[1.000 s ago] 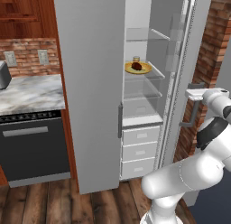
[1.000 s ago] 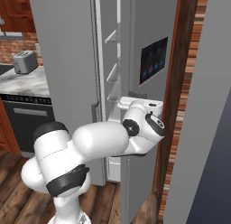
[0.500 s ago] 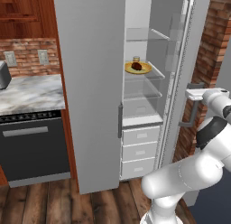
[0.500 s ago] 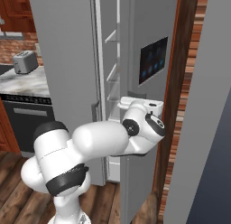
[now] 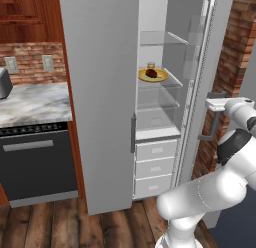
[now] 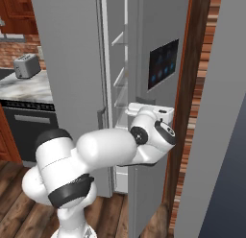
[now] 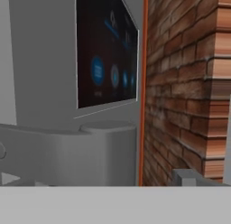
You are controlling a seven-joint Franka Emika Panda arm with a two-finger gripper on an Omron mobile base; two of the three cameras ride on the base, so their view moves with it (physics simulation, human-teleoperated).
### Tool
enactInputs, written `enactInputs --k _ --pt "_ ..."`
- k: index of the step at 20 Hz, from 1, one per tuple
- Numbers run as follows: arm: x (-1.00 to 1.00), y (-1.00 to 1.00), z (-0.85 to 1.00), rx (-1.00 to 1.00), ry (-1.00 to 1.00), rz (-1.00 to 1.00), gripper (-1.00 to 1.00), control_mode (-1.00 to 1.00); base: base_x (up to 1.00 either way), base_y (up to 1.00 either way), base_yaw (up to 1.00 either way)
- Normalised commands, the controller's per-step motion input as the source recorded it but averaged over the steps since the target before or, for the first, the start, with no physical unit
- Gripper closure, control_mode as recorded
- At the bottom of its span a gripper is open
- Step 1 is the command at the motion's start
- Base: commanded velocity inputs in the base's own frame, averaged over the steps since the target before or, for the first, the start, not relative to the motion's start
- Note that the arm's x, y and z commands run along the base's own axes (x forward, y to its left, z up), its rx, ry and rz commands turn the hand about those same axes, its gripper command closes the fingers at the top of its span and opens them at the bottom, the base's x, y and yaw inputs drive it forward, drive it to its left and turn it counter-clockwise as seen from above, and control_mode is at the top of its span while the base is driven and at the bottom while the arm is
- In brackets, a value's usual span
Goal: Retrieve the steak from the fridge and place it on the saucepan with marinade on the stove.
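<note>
The fridge point(image 5: 100, 92) fills the middle of the left base view, its right-hand door point(image 5: 200, 82) swung open toward the right of the frame. Inside, right of centre and in the upper half, the steak point(image 5: 151, 73) sits on a yellow plate point(image 5: 153, 77) on a glass shelf point(image 5: 165, 84), with a small jar point(image 5: 151, 65) just behind it. Below the shelves, three white drawers point(image 5: 156, 167) are stacked near the middle bottom.

At the right edge of that view the white arm point(image 5: 220, 187) rises and bends, and the hand point(image 5: 216, 103) is at the outer face of the open door, beside the door's upright handle point(image 5: 212, 124). Its fingers are hidden from both base views, so I cannot tell from the pictures how wide they stand or whether they touch the handle.

In the hand view the door's dark touch panel point(image 7: 106, 56) with blue icons fills the upper middle, and a brick wall point(image 7: 189, 83) takes the right side.

At the left of the left base view, a marble counter point(image 5: 30, 104) lies over a black dishwasher point(image 5: 37, 162).
</note>
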Motion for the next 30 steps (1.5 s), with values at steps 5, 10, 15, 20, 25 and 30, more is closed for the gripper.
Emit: enactInputs --k 5,10,15,20,25,30 --pt "-0.33 0.04 0.0 0.0 -0.01 -0.03 -1.0 -1.0 0.0 0.0 0.0" --pt "-0.61 0.05 0.0 0.0 0.0 -0.04 -1.0 -1.0 0.0 0.0 0.0" --pt "-0.63 0.24 0.0 -0.02 -0.01 -0.03 -1.0 -1.0 0.0 0.0 0.0" --pt "-0.65 0.91 0.07 -0.04 0.0 -0.13 -1.0 -1.0 0.0 0.0 0.0" --pt "-0.39 0.99 0.15 -0.01 0.0 -0.19 -1.0 -1.0 0.0 0.0 0.0" --pt "-0.03 0.91 0.13 -0.01 -0.03 -0.28 -1.0 -1.0 0.0 0.0 0.0"
